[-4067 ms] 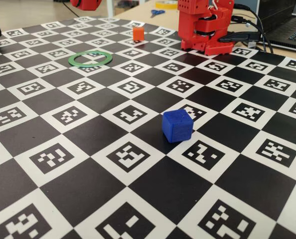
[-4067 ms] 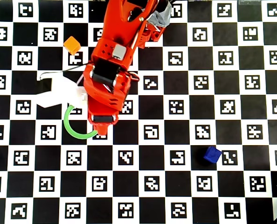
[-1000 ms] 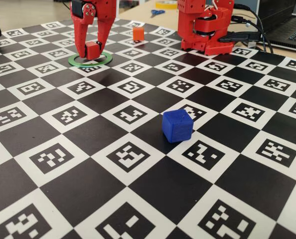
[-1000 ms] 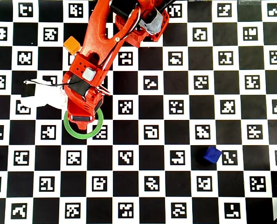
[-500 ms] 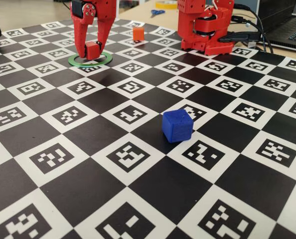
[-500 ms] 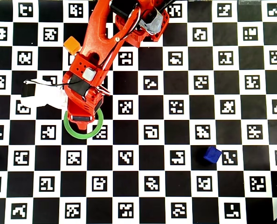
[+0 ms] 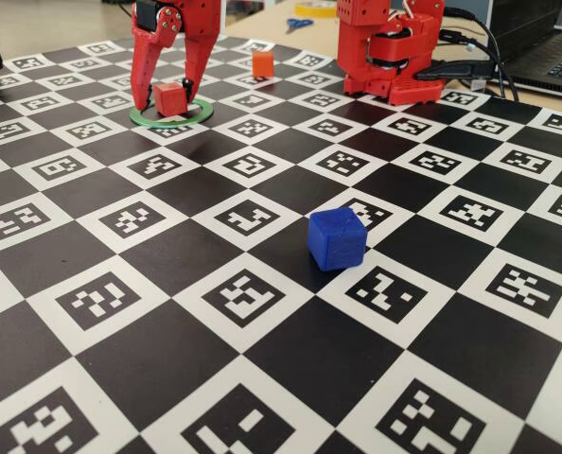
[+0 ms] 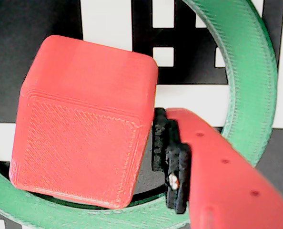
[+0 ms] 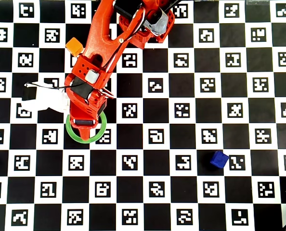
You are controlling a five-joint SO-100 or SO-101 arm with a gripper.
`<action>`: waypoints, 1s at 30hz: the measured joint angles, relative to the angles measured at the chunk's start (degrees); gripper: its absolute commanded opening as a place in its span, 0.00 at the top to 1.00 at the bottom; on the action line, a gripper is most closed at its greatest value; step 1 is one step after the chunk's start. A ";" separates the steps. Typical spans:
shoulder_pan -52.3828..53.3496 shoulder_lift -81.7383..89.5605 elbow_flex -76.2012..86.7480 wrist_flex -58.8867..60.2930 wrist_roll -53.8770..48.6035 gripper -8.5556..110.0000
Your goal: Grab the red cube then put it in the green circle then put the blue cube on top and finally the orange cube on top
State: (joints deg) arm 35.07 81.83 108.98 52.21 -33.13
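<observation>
Count: 3 cubes, 1 ring, 1 arm.

Landmark: green circle [image 7: 171,112], a flat ring lying on the checkered marker mat that covers the bench [image 7: 262,378].

Red cube [image 7: 169,98]: 1, sitting inside the green circle on the mat. Wrist view shows the red cube [image 8: 82,121] filling most of the ring's opening, its lower edge over the near arc of the ring [image 8: 246,71].

Fingers [image 7: 172,95]: spread, 1 finger on each side of the red cube. Fixed view shows a gap between the right finger and the cube's side. In the wrist view, 1 finger [image 8: 227,186] with a black pad stands just beside the cube's right face; contact cannot be told there. The other finger is out of that view.

Overhead view: arm covers the upper part of the ring [image 9: 85,139]; red cube hidden beneath it.

Orange cube [image 7: 261,63]: 1, beyond the green circle, well apart from it, toward the arm's base [image 7: 390,52]. Overhead view places the orange cube [image 9: 74,46] above the ring.

Blue cube [image 7: 336,238]: 1, well apart from the green circle, on the near side; in the overhead view the blue cube [image 9: 219,159] lies lower right of the ring.
</observation>
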 measured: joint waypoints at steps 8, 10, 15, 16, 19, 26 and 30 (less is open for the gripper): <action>0.00 0.00 0.00 0.00 0.00 0.59; 0.00 0.00 0.00 0.44 0.09 0.59; -1.14 2.37 0.00 4.04 1.85 0.59; -1.41 3.52 0.00 4.83 2.64 0.60; -2.29 7.12 -0.09 8.44 4.66 0.60; -6.50 10.63 -8.44 24.43 11.69 0.60; -11.60 10.63 -14.68 33.31 18.28 0.60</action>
State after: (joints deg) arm 23.47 92.46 94.31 85.52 -14.85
